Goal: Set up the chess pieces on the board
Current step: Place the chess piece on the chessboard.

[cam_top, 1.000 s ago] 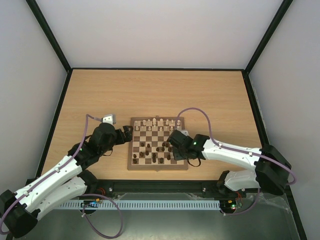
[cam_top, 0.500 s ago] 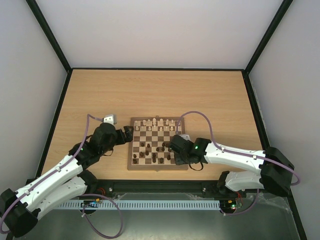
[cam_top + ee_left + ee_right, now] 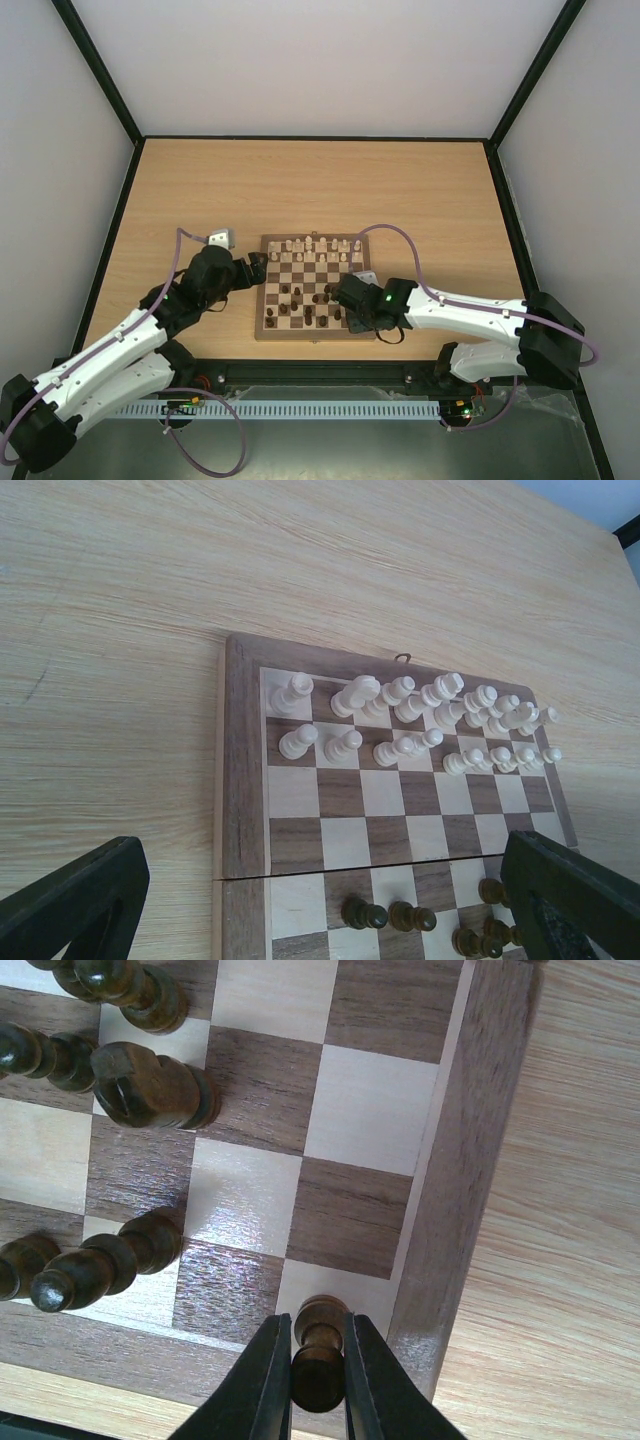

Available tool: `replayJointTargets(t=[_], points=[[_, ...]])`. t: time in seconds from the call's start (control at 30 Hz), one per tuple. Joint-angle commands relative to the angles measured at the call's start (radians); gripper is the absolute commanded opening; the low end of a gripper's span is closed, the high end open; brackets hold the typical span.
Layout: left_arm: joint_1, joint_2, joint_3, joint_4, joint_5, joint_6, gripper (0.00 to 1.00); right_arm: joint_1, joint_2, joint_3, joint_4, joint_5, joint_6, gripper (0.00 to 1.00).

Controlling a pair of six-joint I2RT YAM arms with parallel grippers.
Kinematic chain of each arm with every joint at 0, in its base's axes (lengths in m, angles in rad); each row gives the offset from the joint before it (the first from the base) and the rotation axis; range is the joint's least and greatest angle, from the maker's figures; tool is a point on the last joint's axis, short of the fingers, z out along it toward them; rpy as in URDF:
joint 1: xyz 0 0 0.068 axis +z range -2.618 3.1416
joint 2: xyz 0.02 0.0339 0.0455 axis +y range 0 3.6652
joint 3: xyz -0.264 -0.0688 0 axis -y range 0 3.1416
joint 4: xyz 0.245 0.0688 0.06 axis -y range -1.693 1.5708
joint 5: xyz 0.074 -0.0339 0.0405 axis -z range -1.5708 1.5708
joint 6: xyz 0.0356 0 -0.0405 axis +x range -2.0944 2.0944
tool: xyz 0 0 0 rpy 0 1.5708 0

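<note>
**Wooden chess set, part arranged: holdings as you see them**

- Item 1, the board (image 3: pixel 314 336): you will find it on the table (image 3: pixel 300 190), toward the table's 6 o'clock side, between your two arms.
- Item 2, pale pieces (image 3: pixel 320 246): these stand upright in two rows along the board's 12 o'clock edge. Your left wrist camera shows them clearly.
- Item 3, dark pieces (image 3: pixel 315 298): these sit loosely grouped over the board's 6 o'clock half, in no orderly rows. One is a knight (image 3: pixel 150 1085).
- Item 4, your right gripper (image 3: pixel 316 1325): it is at the board's 4 o'clock corner. Its jaws are clamped on a single dark piece (image 3: pixel 318 1375), a small round-headed figure, over the pale corner square just beside the frame. You cannot tell whether its base touches the square.
- Item 5, your left gripper (image 3: pixel 255 268): it is just off the board's 9 o'clock edge. Its jaws are spread wide, holding nothing.
</note>
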Motion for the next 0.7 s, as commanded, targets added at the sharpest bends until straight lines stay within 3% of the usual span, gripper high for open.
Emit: replayJointTargets(t=[0.0,0.3,0.5,0.67], points=[[-0.003,0.01,-0.011,0.028,0.002,0.004,1.0,0.015,0.02,0.014,-0.089,-0.001,0.026,0.12],[-0.003,0.015,-0.014,0.035,0.004,0.008,0.99,0.019,0.012,0.032,-0.122,0.011,0.033,0.15],[-0.003,0.015,-0.014,0.035,0.004,0.008,1.0,0.028,0.003,0.069,-0.144,0.025,0.032,0.34],[-0.003,0.011,-0.017,0.032,0.003,0.008,1.0,0.03,0.009,0.105,-0.15,0.041,0.013,0.37]])
